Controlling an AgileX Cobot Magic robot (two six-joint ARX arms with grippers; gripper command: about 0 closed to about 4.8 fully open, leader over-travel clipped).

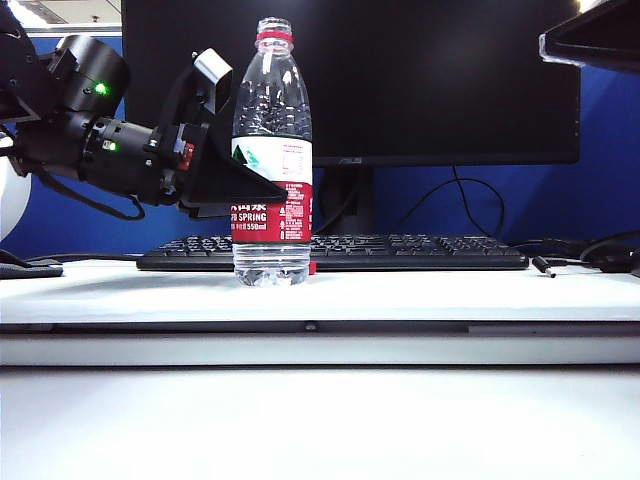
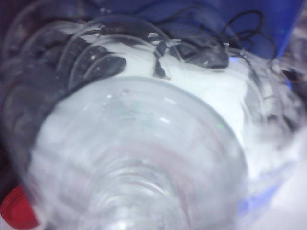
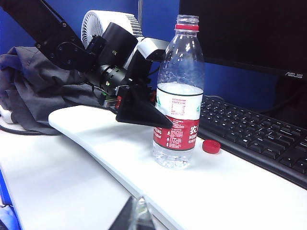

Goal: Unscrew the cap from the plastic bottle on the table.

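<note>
Left end effector [image 1: 262,195] clamped around label band of plastic bottle [image 1: 272,160]; black fingers [image 3: 144,112] on either side of red-and-white label. Bottle upright on white surface [image 1: 400,295], neck open, thin red ring at neck. Cap [image 3: 211,146] off, lying on surface just beside bottle base, on far side from left end effector, in front of black keyboard [image 1: 400,252]. Same cap seen at frame corner in left wrist view [image 2: 19,208], bottle wall filling that view. Right end effector [image 3: 139,215] well apart from bottle, low at frame edge, fingertips together, nothing held. Dark ASUS monitor [image 1: 420,70] behind keyboard.
</note>
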